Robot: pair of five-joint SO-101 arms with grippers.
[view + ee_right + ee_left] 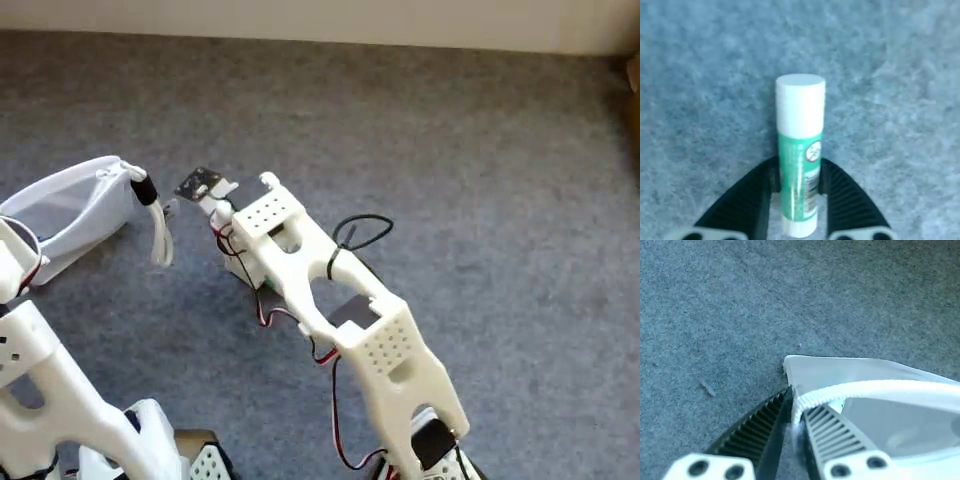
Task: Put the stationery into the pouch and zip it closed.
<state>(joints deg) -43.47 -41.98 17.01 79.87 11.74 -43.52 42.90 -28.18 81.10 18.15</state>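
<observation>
Right fingers (850, 200) clamp the glue stick (800, 150) lengthwise, cap (800, 100) pointing outward

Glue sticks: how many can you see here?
1. The glue stick sits between the right arm's jaws. Others may be hidden inside the pouch.

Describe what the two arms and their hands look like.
The left arm and right arm are white plastic shells with panels of small holes; red and black cables loop along the right one. The left hand and right hand have black ribbed fingers on white bases.
</observation>
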